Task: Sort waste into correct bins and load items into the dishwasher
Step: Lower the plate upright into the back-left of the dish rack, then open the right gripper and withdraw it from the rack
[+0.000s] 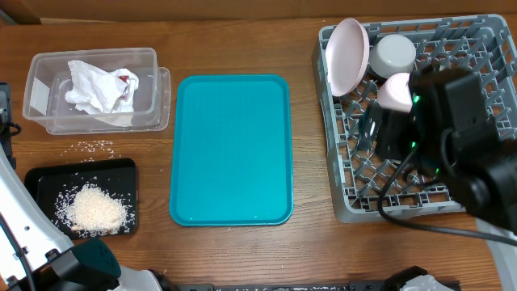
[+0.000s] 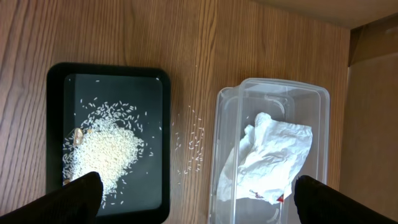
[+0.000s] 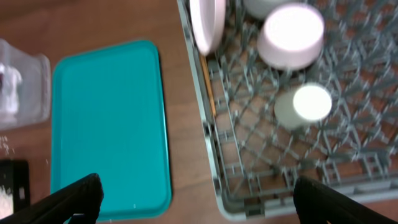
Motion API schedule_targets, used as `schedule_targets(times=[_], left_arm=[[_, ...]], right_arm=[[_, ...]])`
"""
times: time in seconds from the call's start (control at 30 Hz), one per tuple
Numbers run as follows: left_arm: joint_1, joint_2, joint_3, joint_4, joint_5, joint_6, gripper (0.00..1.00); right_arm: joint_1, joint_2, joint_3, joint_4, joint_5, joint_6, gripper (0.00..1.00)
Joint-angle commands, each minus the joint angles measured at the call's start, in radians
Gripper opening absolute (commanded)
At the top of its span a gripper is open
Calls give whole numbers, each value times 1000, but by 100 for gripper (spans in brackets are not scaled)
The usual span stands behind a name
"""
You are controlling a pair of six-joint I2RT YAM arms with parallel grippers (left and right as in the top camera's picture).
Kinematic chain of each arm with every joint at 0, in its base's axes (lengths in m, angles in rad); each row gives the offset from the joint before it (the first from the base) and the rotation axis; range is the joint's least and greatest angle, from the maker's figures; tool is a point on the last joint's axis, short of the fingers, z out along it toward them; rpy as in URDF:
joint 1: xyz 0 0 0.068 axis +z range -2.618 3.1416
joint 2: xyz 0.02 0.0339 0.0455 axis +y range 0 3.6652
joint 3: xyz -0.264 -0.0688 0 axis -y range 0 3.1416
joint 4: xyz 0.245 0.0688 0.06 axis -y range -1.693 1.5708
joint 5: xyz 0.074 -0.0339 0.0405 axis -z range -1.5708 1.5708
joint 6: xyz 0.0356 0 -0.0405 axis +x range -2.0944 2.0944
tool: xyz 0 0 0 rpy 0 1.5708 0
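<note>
A grey dish rack (image 1: 355,202) at the right holds an upright pink plate (image 1: 349,55), a white bowl (image 1: 393,54) and an upturned pink bowl (image 1: 397,91). The right wrist view shows the rack (image 3: 249,155), the plate (image 3: 208,22), the pink bowl (image 3: 291,34) and a pale cup (image 3: 305,106). My right gripper (image 3: 199,190) is open and empty above the rack's left edge. A clear bin (image 1: 48,81) holds crumpled paper (image 1: 101,89). A black tray (image 1: 40,182) holds rice (image 1: 95,208). My left gripper (image 2: 199,186) is open and empty above the tray (image 2: 155,124) and bin (image 2: 323,106).
A bare teal tray (image 1: 230,149) lies in the middle of the table. Loose rice grains (image 1: 95,146) are scattered on the wood between the bin and the black tray. My left arm's base sits at the bottom left corner.
</note>
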Motion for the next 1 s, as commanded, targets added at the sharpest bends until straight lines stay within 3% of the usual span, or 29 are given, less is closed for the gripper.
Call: schedule_targets(times=[0.0,0.67,0.97], left_arm=[[-1,3,-3,-3,-20,-21,100],[-1,3,-3,-3,-20,-21,100],[-1,3,-4,-3,-20,-21,100]], right_arm=[[6,-2,-97,11,-60,5,100],[6,86,-137,-68,-129,5,100],[6,72,-137,13,-124,-64,100]])
